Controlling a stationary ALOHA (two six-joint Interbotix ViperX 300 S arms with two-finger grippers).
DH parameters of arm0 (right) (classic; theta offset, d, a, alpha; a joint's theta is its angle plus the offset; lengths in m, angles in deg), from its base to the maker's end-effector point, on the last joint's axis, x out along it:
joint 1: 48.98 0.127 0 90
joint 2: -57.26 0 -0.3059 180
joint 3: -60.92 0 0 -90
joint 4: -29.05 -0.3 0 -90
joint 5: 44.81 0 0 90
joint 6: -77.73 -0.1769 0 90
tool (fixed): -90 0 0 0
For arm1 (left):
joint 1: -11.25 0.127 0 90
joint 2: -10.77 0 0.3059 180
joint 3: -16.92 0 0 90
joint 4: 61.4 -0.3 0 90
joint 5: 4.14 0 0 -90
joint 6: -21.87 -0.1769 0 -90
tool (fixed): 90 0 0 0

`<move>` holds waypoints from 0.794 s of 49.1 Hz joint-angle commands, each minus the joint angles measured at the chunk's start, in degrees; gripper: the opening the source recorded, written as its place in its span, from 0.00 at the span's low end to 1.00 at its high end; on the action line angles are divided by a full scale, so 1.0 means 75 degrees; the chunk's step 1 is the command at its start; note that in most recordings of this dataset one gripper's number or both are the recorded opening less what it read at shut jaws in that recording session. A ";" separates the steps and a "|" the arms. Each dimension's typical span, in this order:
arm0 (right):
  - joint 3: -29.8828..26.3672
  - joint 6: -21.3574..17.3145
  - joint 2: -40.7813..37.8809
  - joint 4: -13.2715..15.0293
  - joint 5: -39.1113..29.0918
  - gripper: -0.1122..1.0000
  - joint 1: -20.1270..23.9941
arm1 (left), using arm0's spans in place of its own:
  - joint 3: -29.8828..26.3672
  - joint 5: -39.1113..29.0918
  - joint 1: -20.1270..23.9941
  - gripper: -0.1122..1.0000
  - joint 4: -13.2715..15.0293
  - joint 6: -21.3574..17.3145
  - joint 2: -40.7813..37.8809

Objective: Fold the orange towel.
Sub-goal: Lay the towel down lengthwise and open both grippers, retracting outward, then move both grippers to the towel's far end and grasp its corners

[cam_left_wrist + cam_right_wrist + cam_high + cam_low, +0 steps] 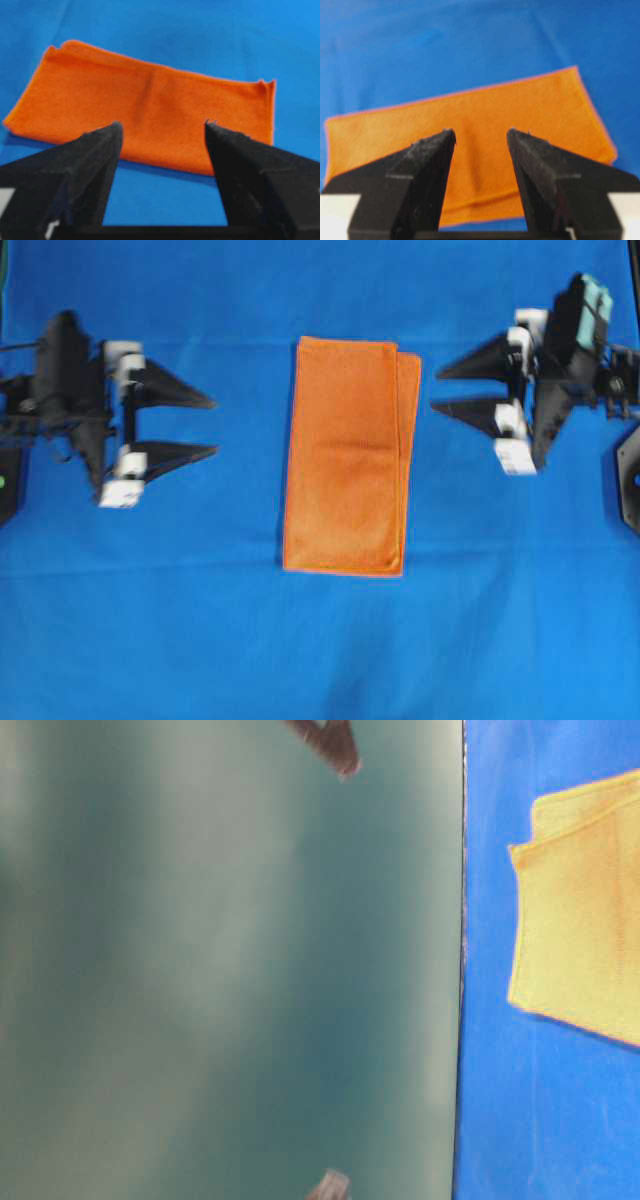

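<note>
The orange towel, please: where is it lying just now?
In the overhead view the orange towel lies folded at the centre of the blue cloth, between both open pincers, touching neither.

The right hand (pixel 481 136) hangs with its two black fingers (pixel 427 170) spread apart, nothing between them, above the orange towel (pixel 485 120) lying flat on the blue cloth (pixel 445 45).

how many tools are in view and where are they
2. The left tool is at the left of the overhead view and the right tool at the right, both open, apart from the folded orange towel between them.
</note>
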 commanded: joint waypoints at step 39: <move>-0.0094 0.0059 -0.0117 -0.0164 0.0387 0.58 -0.0223 | 0.0258 0.0387 0.0035 0.63 -0.0012 0.0000 0.0469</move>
